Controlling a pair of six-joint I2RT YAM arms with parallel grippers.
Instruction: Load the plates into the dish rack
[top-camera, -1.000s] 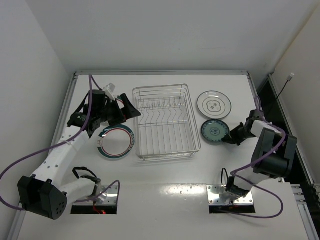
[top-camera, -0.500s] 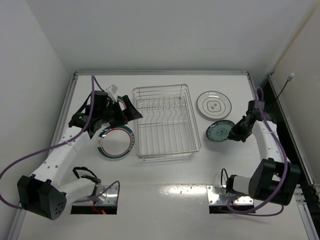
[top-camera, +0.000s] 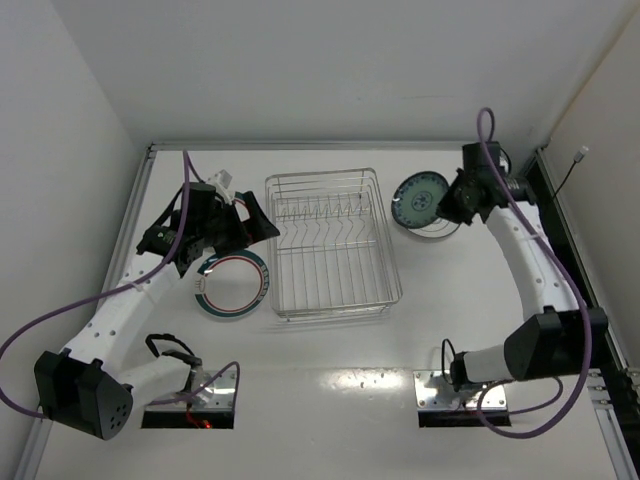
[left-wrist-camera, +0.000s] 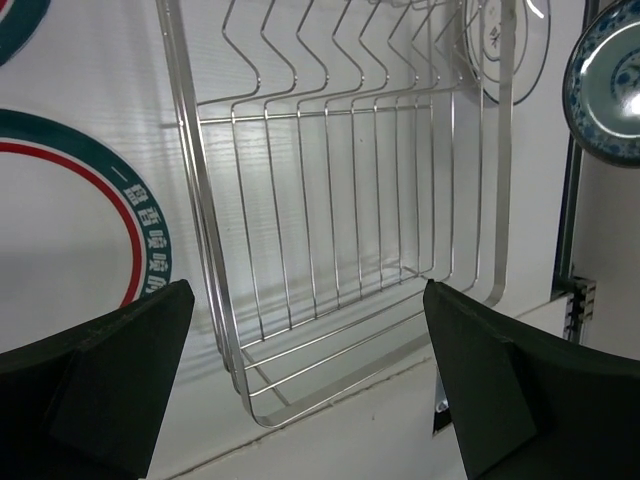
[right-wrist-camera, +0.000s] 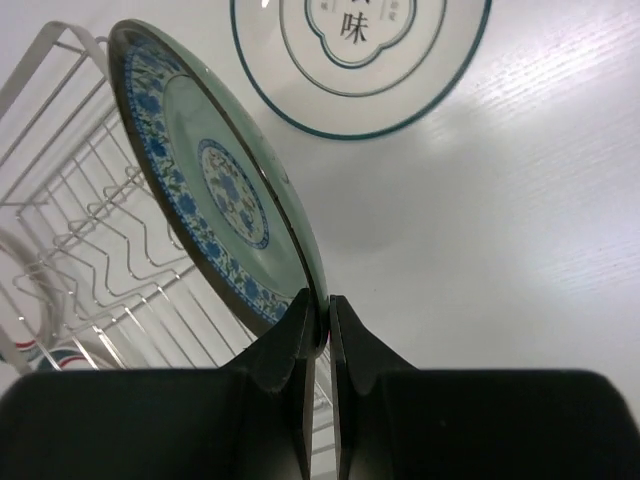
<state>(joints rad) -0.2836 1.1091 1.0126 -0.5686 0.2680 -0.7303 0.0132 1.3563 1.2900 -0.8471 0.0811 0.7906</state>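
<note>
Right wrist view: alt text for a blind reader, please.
The right gripper pinches the rim of the small teal patterned plate, held on edge. The wire dish rack is at left; a white plate with black centre marks lies flat beyond.

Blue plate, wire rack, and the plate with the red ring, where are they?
Blue plate (right-wrist-camera: 225, 190), right wrist view, its patterned middle.
Wire rack (top-camera: 330, 265), top view, its bare wire floor.
Red-ring plate (top-camera: 232, 287), top view, its white middle.
</note>
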